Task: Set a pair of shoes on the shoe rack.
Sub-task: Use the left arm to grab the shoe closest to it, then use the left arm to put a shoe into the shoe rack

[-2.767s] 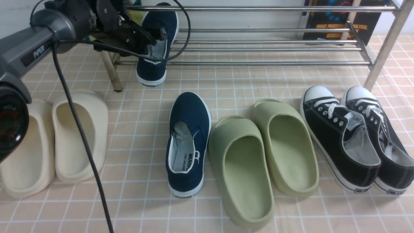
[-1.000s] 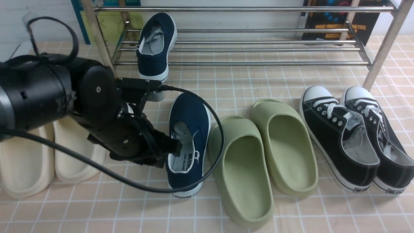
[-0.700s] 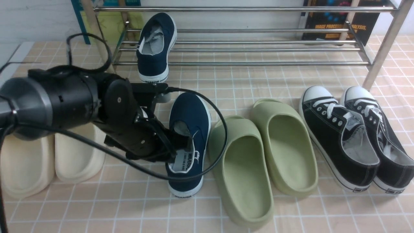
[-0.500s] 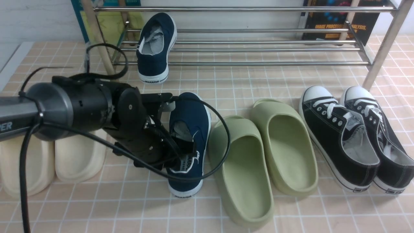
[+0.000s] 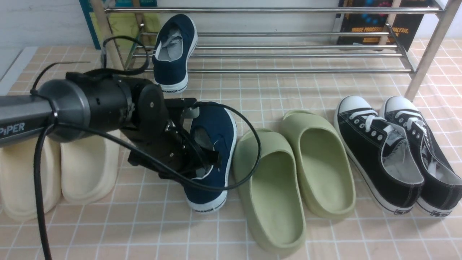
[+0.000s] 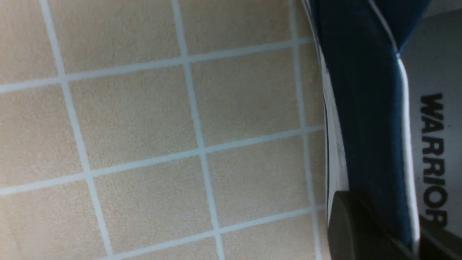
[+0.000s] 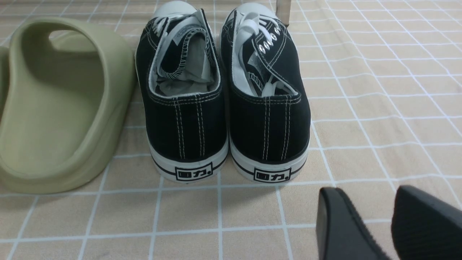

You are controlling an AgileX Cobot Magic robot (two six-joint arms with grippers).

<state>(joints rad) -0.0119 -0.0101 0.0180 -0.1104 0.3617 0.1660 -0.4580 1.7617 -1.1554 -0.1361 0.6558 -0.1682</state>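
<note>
Beyond your left end effector (image 5: 210,161), pinching one navy shoe (image 5: 215,124), a second navy shoe (image 5: 172,70) leans on the single shoe rack (image 5: 288,55).

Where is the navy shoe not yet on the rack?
The navy shoe is left of centre in the front view, between cream slides and green slides, left gripper shut on it.

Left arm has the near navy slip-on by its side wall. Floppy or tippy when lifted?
Likely floppy at the grip: the fingers of the left gripper pinch only the thin canvas wall of the navy slip-on. Probably light: canvas on a thin white sole. It may hang tilted, since the hold is off to one side near the heel.
</note>
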